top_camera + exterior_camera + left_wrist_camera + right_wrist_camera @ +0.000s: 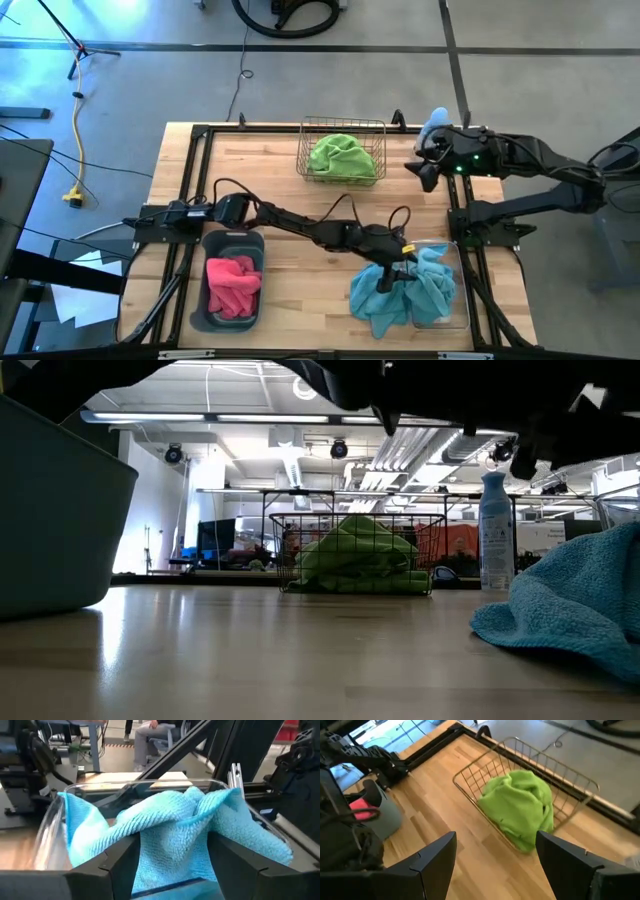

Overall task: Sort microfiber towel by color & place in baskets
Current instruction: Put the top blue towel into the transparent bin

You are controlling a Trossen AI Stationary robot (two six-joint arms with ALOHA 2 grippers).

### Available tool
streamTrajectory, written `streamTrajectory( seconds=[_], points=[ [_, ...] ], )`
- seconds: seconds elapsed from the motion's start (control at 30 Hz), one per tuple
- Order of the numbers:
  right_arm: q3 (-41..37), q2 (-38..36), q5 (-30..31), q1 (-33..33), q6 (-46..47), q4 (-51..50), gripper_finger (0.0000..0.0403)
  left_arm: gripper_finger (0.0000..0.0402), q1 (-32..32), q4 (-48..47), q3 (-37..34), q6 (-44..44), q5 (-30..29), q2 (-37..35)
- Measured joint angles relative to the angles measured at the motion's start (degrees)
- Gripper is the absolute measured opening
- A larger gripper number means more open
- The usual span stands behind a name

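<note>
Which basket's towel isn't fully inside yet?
The clear plastic tub by the left tool: its blue towel spills over the wall onto the table. The green and pink towels sit wholly in theirs.

The table (290,200) was pale wood planking with a smooth, faintly glossy finish that caught the ceiling lights. A matt black metal frame (200,135) edged it. The wire-mesh basket (342,127) was thin brass-coloured metal wire. The grey-blue tub (207,300) was opaque matt plastic; the clear tub (150,785) was glossy transparent plastic. The blue towel (170,830), green towel (522,807) and pink towel (234,285) were soft looped cloth, ribbed and matt. The left gripper (172,865) had dark, matt, smooth fingers (115,865).
</note>
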Motion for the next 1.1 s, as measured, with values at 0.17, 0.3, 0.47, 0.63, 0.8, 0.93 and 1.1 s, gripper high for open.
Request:
streamTrajectory(
  seconds=[0.17,0.3,0.47,0.63,0.8,0.93,1.1],
  points=[
    [0.0,-2.3,-2.1,0.0,5.3,-7.4,0.0268,0.0225,1.2,-7.2,4.6,1.4,0.1,-0.3],
    [0.0,-3.2,-6.5,0.0,8.6,-12.7,0.0268,0.0226,2.3,-15.1,9.5,0.7,2.2,-0.3],
    [0.0,-4.3,-9.1,1.3,9.9,-15.3,0.0268,0.0226,4.2,-23.7,14.5,2.5,7.9,-0.3],
    [0.0,-4.5,-9.3,4.8,13.6,-19.0,0.0268,0.0226,6.7,-32.5,16.5,2.6,14.0,-0.8],
    [0.0,-4.5,-9.2,11.0,17.0,-18.1,0.0268,0.022,10.6,-48.8,17.4,3.4,16.7,-4.4],
    [0.0,-4.4,-7.9,17.0,19.9,-18.1,0.0268,0.02,13.3,-60.6,17.3,7.1,16.5,-6.8],
    [0.0,-4.2,-2.6,25.2,24.8,-17.7,0.0268,0.013,14.7,-62.1,16.4,7.6,16.5,-11.6]
  ],
)
